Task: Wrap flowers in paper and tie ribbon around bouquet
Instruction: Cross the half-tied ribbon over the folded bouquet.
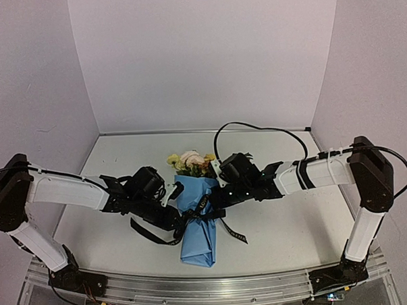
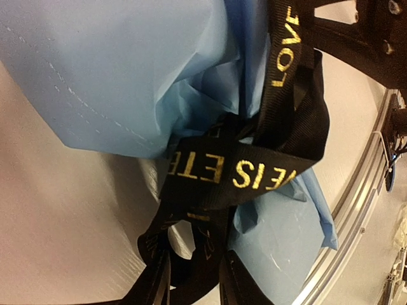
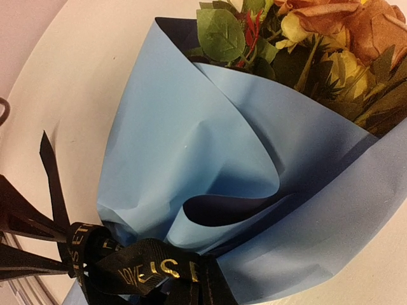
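Observation:
The bouquet lies in the middle of the table: flowers (image 1: 190, 162) (image 3: 318, 38) point away from me, and the light blue paper (image 1: 197, 244) (image 2: 114, 76) (image 3: 191, 146) is wrapped round them as a cone. The black ribbon (image 1: 205, 216) (image 2: 254, 171) (image 3: 149, 270) with gold lettering is knotted round the cone's waist. My left gripper (image 1: 179, 211) (image 2: 194, 283) is at the knot from the left. Its fingers (image 2: 238, 283) stand apart with a loose ribbon strand between them. My right gripper (image 1: 212, 201) presses in from the right. Its fingers are hidden, and a ribbon strand runs straight to them.
An aluminium rail (image 1: 196, 288) (image 2: 356, 210) runs along the table's near edge, just past the cone's tip. Ribbon tails trail on the table at the left (image 1: 150, 234) and the right (image 1: 235, 236). White walls close off the back and both sides.

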`<act>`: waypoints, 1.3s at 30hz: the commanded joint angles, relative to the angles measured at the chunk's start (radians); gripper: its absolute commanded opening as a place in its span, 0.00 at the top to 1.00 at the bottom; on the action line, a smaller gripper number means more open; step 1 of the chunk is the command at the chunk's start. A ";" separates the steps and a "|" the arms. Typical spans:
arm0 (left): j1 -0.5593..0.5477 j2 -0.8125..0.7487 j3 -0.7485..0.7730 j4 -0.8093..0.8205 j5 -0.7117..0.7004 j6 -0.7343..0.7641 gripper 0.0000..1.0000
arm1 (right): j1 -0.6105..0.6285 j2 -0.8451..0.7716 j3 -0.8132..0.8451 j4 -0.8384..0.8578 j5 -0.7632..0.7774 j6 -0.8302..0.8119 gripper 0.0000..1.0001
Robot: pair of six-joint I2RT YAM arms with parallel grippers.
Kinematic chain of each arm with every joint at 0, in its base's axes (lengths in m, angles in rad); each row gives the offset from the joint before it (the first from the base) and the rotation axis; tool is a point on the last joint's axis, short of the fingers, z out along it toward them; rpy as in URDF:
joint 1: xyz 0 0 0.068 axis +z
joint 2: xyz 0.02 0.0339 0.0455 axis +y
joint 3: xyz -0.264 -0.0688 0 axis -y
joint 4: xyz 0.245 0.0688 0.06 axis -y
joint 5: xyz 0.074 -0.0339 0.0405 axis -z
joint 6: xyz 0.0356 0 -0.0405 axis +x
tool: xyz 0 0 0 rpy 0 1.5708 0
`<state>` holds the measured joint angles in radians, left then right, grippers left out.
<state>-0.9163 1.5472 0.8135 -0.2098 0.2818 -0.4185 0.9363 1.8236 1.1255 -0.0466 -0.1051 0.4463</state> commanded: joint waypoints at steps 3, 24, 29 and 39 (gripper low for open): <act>-0.010 0.042 0.062 0.017 -0.029 0.014 0.79 | -0.002 0.003 0.023 0.026 0.012 0.008 1.00; -0.073 -0.003 0.336 -0.156 0.197 0.077 1.00 | -0.044 0.034 0.058 0.039 -0.094 0.055 1.00; -0.101 0.099 0.369 -0.037 0.213 -0.008 1.00 | -0.078 0.060 0.100 0.080 -0.219 0.100 1.00; -0.128 0.172 0.330 0.074 0.133 -0.071 0.90 | -0.085 0.067 0.118 0.086 -0.349 0.125 1.00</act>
<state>-1.0371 1.7231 1.1551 -0.2088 0.4442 -0.4546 0.8373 1.8826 1.2026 -0.0078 -0.3539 0.5572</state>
